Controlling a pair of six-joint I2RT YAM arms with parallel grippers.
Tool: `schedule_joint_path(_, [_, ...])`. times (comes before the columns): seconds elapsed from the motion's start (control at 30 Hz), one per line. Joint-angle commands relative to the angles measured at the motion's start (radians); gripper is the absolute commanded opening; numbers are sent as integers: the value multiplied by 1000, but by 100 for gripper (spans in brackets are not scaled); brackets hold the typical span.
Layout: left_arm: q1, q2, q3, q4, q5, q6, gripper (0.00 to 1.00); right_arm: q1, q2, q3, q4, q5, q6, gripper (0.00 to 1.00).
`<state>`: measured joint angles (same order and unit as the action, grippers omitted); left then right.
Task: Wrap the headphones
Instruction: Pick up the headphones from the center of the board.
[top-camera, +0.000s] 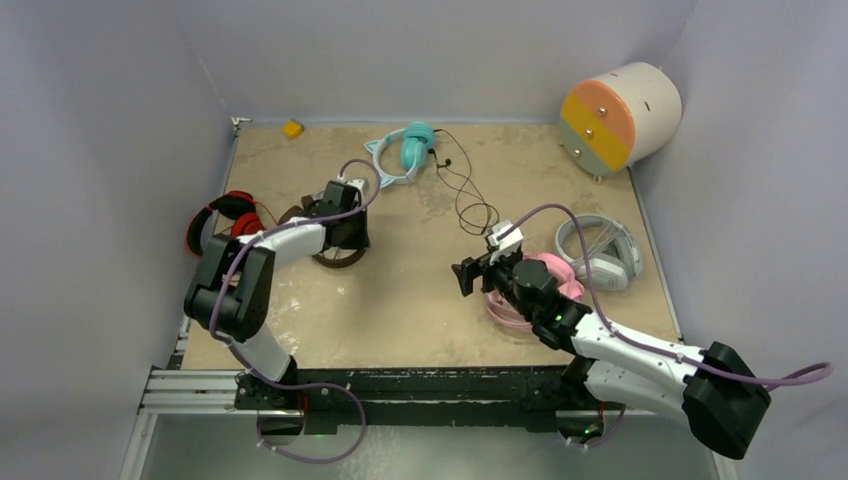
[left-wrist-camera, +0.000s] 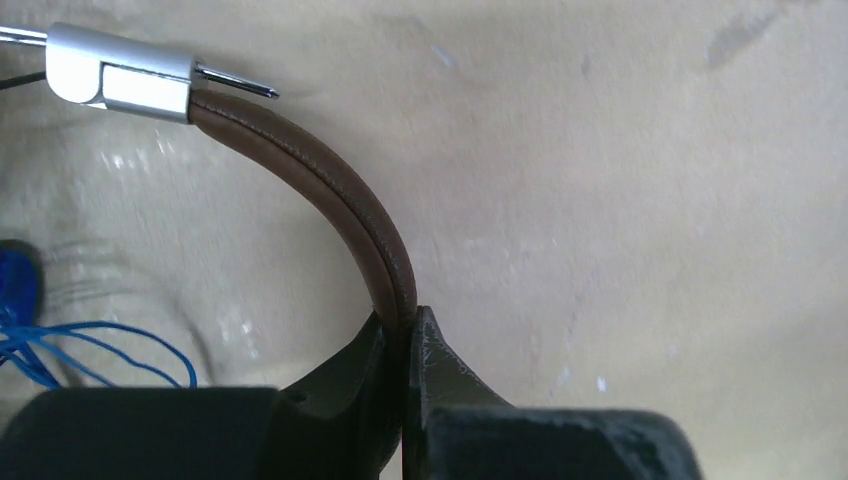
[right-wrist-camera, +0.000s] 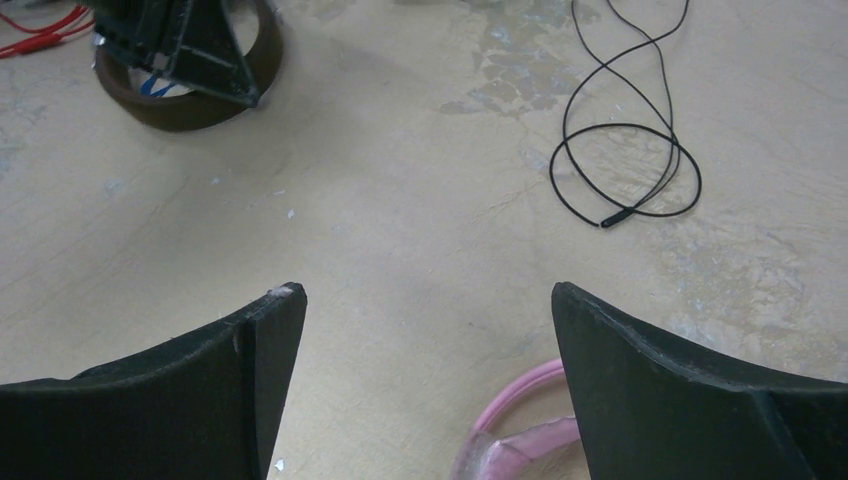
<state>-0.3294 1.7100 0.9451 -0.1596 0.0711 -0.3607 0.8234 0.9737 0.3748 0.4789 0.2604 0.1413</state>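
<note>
Starting at the bottom of the overhead view, we find the right gripper (top-camera: 478, 270) just right of centre. It hovers over the table (top-camera: 420, 320) with its jaws spread wide and nothing between them (its wrist camera shows only bare tabletop in the gap). At the lower edge of that wrist view lies part of the pink headphones (right-wrist-camera: 520, 425), touched by neither finger. From overhead the pink pair sits partly under the right arm, and the grey-white headphones (top-camera: 600, 255) lie beside it towards the right edge.

Further up and left of centre, the left gripper (left-wrist-camera: 405, 325) is clamped tight on the brown headband (left-wrist-camera: 345, 195) of the brown headphones (top-camera: 335, 260), its two fingers pinching the padded band from both sides. The silver slider (left-wrist-camera: 120, 78) shows at the upper left of that wrist view, and the blue cord (left-wrist-camera: 80, 345) lies loose at the lower left.

Beyond, a black cable (top-camera: 470, 200) coils near the centre, red headphones (top-camera: 225, 212) lie at the left edge, and teal headphones (top-camera: 405, 150) rest near the top.
</note>
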Motion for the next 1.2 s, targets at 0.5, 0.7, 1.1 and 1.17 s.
schedule_joint_path(0.5, [-141, -245, -72, -134, 50, -80, 0, -1, -32, -33, 92, 79, -18, 92])
schedule_joint_path(0.7, [-152, -268, -81, -147, 88, -67, 0, -1, 7, -19, 92, 73, -26, 91])
schedule_joint_path(1.1, [-194, -529, -158, -172, 252, -134, 0, -1, -1, -17, 87, 59, -17, 91])
schedule_joint_path(1.17, [-194, -577, -155, -153, 325, -170, 0, -2, 5, -15, 86, 55, -16, 91])
